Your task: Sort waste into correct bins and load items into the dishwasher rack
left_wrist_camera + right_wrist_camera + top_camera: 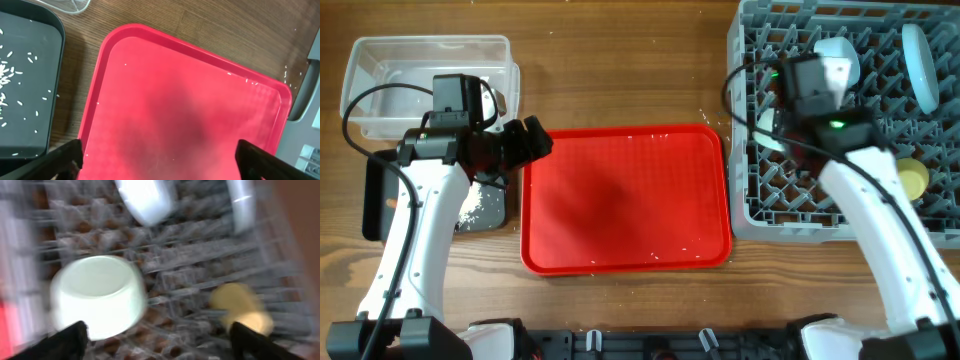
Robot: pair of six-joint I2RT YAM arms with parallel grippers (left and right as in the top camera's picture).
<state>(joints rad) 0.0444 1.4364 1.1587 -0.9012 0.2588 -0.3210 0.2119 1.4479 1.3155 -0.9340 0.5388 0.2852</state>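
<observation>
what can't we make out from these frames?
Overhead: the left arm covers most of the black tray; the left wrist view cuts it off at the frame edge.
Overhead: the right arm hides part of the rack beneath it.
Right wrist: motion blur, so how the bowl and yellow cup sit on the pegs is unclear.

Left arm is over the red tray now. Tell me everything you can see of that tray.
The red tray is rectangular, plastic-looking, with rounded corners and a low raised rim. It lies flat on the wooden table between the black tray and the grey rack, apart from the black tray. Only a few white rice grains sit near its rim. The open left gripper hovers over its left edge.
</observation>
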